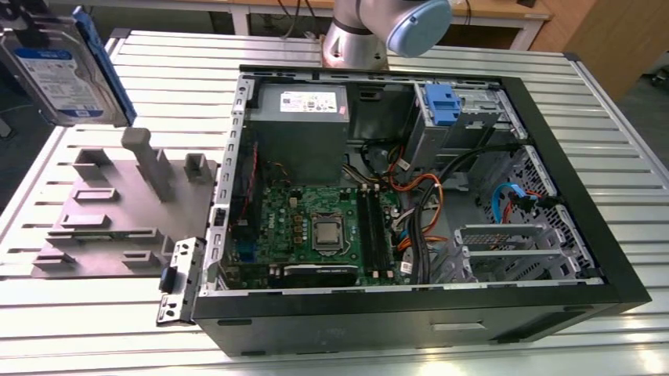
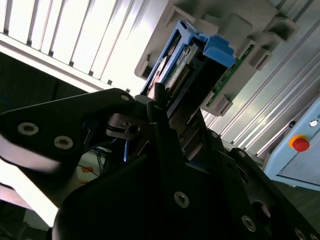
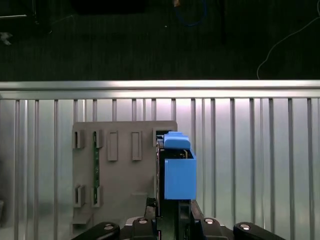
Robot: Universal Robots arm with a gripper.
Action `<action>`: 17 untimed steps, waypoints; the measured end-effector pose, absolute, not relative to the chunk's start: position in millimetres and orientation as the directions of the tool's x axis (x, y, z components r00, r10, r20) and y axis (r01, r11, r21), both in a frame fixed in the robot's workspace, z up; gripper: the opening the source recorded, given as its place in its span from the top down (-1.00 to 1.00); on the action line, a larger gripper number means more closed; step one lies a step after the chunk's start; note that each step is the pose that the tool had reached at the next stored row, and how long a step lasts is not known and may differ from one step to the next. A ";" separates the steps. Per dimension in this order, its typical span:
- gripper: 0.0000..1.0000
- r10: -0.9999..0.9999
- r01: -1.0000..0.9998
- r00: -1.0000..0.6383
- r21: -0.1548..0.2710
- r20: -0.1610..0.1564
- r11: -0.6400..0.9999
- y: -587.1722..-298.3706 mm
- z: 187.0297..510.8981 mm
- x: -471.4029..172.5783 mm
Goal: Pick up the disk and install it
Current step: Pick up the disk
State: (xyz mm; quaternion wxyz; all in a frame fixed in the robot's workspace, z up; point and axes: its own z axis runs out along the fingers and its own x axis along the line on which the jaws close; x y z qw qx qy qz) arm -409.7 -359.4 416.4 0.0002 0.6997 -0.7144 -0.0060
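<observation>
Our arm [image 1: 350, 43] is silver tubing with a pale blue joint cap [image 1: 418, 23]; our black gripper [image 3: 172, 207] carries silver screws [image 2: 181, 199].

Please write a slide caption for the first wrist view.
Gripper holds the flat silver-grey metal disk with blue plastic rails over the edge of the grey fixture plate.

A ribbed aluminium table [image 1: 606, 117] carries an open computer case [image 1: 418, 305] and, just beside it at the exterior view's left, a grey slotted fixture [image 1: 105, 215].
</observation>
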 end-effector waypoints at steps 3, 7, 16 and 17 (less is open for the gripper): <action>0.31 -1.000 -1.000 -0.021 0.009 -0.008 0.021 -359.4 429.1 -409.7; 0.31 -1.000 -1.000 -0.021 0.009 -0.008 0.021 -359.3 443.6 -409.7; 0.31 -1.000 -1.000 -0.021 0.009 -0.008 0.021 -359.3 465.5 -409.7; 0.31 -1.000 -1.000 -0.021 0.009 -0.008 0.021 -359.3 465.8 -409.7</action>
